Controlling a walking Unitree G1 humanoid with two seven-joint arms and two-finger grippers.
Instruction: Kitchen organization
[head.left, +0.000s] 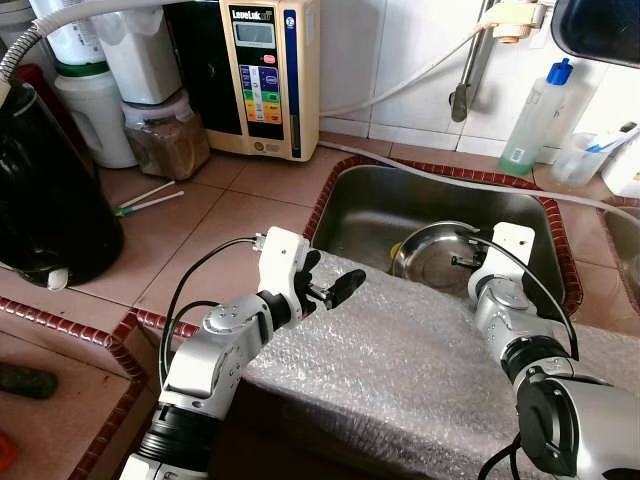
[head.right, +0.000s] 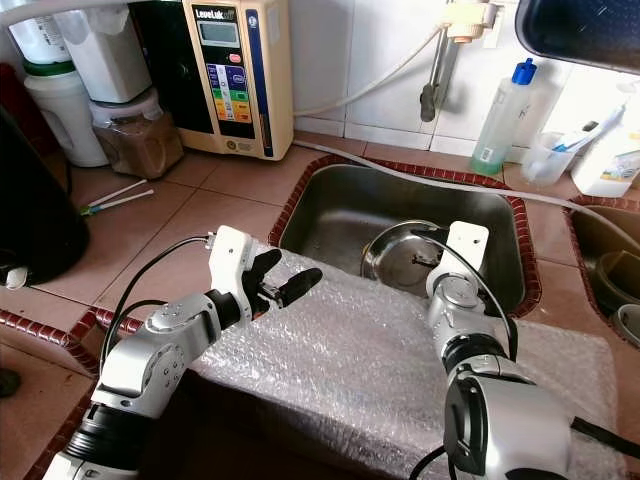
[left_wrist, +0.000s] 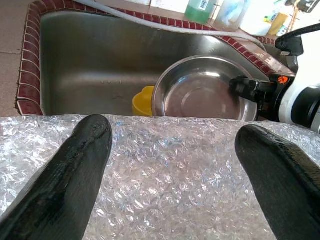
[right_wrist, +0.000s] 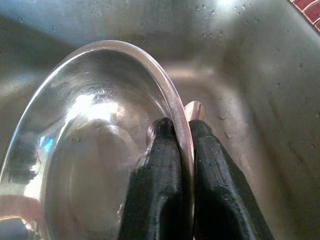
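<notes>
Bubble wrap (head.left: 420, 370) fronts sink (head.left: 360, 205); right gripper (right_wrist: 182, 132) pinches steel bowl (right_wrist: 90, 150) rim.

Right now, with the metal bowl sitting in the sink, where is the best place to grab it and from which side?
Grip the thin rim. The metal bowl sits tilted in the sink, its inside tipped toward the robot, so coming from the front over the bubble wrap suits it. The right gripper is shut on that rim, one finger inside, one outside. The left gripper is open above the wrap.
</notes>
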